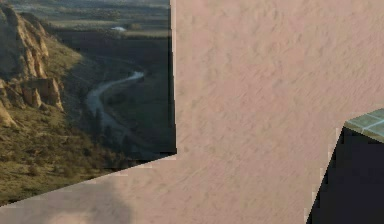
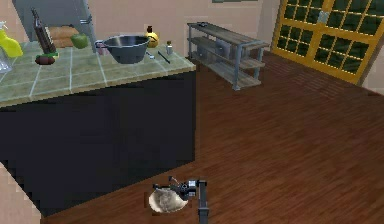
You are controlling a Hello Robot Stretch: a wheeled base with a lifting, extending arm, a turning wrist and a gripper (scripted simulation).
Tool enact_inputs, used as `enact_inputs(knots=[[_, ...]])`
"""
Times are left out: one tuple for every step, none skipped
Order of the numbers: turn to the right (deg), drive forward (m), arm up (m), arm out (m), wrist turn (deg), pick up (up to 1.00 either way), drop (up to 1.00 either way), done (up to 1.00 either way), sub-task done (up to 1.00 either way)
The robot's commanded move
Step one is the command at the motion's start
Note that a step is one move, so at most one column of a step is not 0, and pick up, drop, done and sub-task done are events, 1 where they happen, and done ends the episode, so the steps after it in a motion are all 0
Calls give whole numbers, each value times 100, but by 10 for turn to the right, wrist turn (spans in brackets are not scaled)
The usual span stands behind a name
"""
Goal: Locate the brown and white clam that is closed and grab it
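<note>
A brown and white rounded shell, which fits the closed clam (image 2: pixel 163 201), sits low in the arm side view, just in front of the dark side of the bench (image 2: pixel 90 78). It lies right at the far end of the claw (image 2: pixel 174 191), with the arm (image 2: pixel 203 206) rising from the bottom edge beside it. Wooden floor (image 2: pixel 290 150) lies behind the shell. I cannot tell whether it hangs clear or rests on the boards, so I cannot tell whether the claw holds it. How the claw's fingers are set cannot be told either.

By my reading the search is over and the grab itself is the step in hand. The next move calls for confirming the grip. A short lift straight up would show whether the shell comes away with the claw.

The bench side stands close on the far side of the shell, so reaching further out risks a knock against it. Its tiled top carries a steel bowl (image 2: pixel 125 47) and other small kitchen items, all well above the claw. Toward the arm side view's right the floor is broad and bare. It runs out to a metal shelf rack (image 2: pixel 228 48) and yellow-framed glass doors (image 2: pixel 328 35), both well apart from the arm.

Ahead, a pink wall (image 1: pixel 260 90) with a large canyon landscape picture (image 1: pixel 80 90) stands near. The bench corner shows at the forward view's lower right. Driving forward offers little room; backing away looks the safer choice.
</note>
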Motion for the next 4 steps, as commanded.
enact_inputs(knots=[[0, 0, -30, 0, 0, 0, 0, 0, 0], [0, 0, 0, 0, 0, 100, 0, 0, 0], [0, 0, 10, 0, 0, 0, 0, 0, 0], [0, 0, 0, 0, 0, 0, 0, 100, 0]])
